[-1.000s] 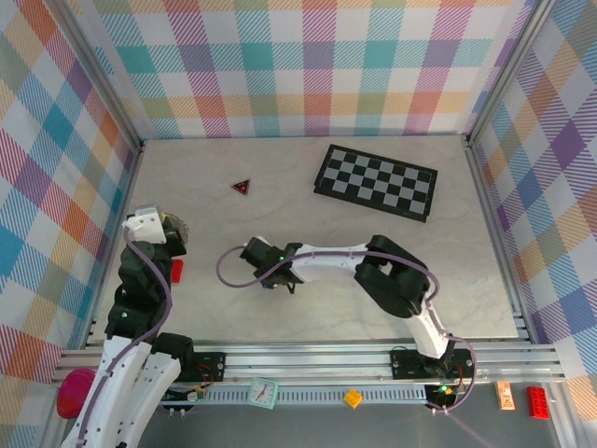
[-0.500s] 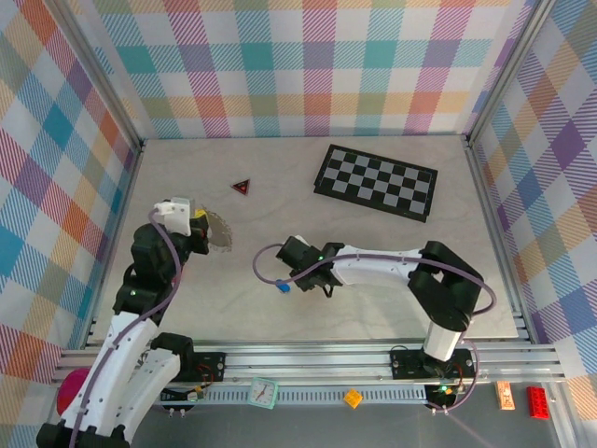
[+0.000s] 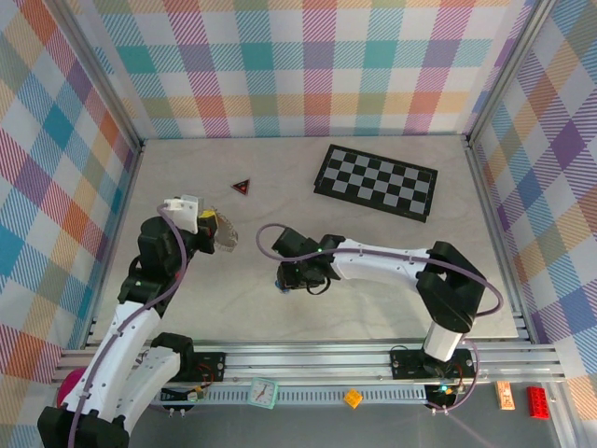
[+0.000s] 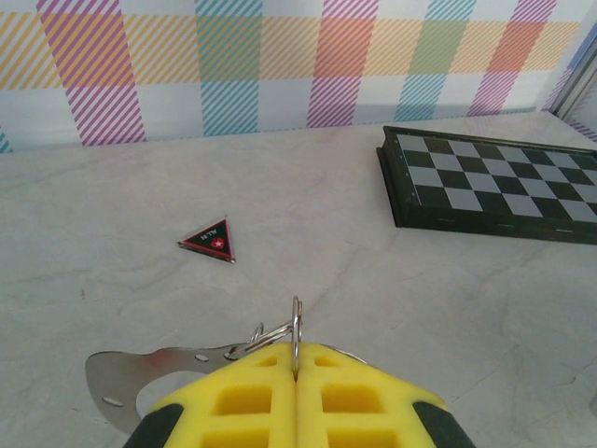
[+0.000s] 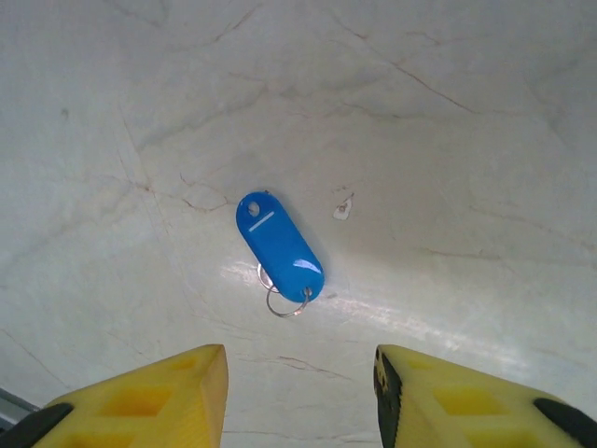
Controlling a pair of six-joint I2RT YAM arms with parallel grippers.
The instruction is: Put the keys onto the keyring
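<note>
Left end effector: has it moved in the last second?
Yes. In the top view the left end effector has swung right, away from the left wall and nearer the red-bordered triangle.

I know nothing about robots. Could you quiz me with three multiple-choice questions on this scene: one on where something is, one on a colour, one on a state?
1. Where is the blue key tag?
A. hanging on a wall
B. flat on the table, just ahead of the right gripper
C. inside a cup

2. What colour is the small triangle's border?
A. green
B. red
C. yellow

3. How is the left gripper?
A. wide open
B. shut on nothing
C. shut on the keyring

Answers:
1 B: the right wrist view shows it lying on the bare surface.
2 B: its border is red.
3 C: the yellow pads meet around the ring's wire.
</note>
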